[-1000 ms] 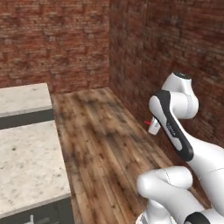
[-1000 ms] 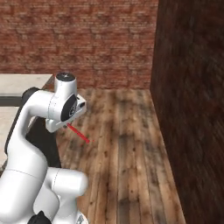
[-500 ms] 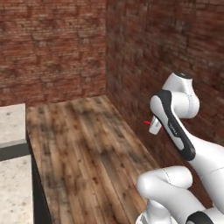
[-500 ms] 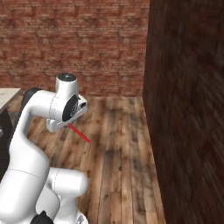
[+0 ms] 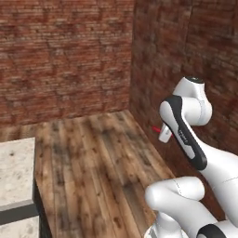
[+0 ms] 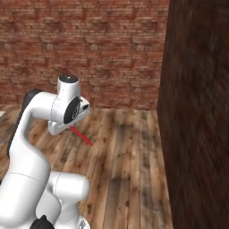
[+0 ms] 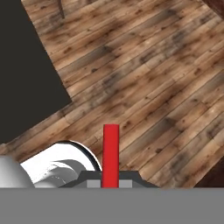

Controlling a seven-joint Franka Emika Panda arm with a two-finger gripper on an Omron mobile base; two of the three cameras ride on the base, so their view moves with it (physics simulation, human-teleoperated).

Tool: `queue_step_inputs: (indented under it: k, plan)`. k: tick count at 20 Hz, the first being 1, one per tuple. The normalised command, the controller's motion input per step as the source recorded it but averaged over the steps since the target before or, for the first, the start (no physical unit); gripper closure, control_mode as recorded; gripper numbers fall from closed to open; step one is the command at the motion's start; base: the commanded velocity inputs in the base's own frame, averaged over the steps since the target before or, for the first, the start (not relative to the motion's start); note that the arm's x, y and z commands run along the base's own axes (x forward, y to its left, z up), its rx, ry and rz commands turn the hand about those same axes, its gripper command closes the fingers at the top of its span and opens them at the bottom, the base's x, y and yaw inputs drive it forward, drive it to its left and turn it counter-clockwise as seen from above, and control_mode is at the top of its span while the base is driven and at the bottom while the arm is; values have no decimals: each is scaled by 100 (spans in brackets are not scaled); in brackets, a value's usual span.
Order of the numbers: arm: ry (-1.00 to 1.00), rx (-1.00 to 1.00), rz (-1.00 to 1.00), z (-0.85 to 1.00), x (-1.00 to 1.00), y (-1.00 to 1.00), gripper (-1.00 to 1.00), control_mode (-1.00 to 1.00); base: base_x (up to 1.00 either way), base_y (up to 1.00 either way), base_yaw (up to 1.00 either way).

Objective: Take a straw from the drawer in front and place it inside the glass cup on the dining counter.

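My gripper (image 7: pixel 110 183) is shut on the straw (image 7: pixel 110 153), a thin red stick that juts straight out from between the fingers over the wooden floor. In the right base view the straw (image 6: pixel 81 136) slants down to the right from the gripper (image 6: pixel 67 128), which hangs folded close to the arm. In the left base view only a short red tip of the straw (image 5: pixel 155 128) pokes out left of the gripper (image 5: pixel 163 134). The drawer and the glass cup are out of view.
A beige speckled countertop corner (image 5: pixel 16 172) on a dark base sits at the lower left; I cannot tell whether it is the dining counter. Brick walls (image 5: pixel 65 56) stand ahead, and a dark brick wall (image 6: pixel 197 116) is close on the right. Wooden floor (image 6: pixel 125 147) lies between. A dark panel (image 7: pixel 22 65) lies beside the floor.
The whole picture has shifted: the base has driven forward, so the counter slid off to the left and the brick corner came nearer. The arm's pose and its hold on the straw are unchanged.
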Motion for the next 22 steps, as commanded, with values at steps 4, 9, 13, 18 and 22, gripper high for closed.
queue_step_inputs:
  k: [4,9,13,18,22]
  plan:
    - [0,0,0,0,0,0,100,100,100,-18,26]
    - [0,0,0,0,0,0,100,100,100,-24,31]
    - [0,0,0,0,0,0,100,100,91,-42,44]
    - [0,0,0,0,0,0,100,100,88,-45,49]
    - [0,0,0,0,0,0,100,100,84,-47,54]
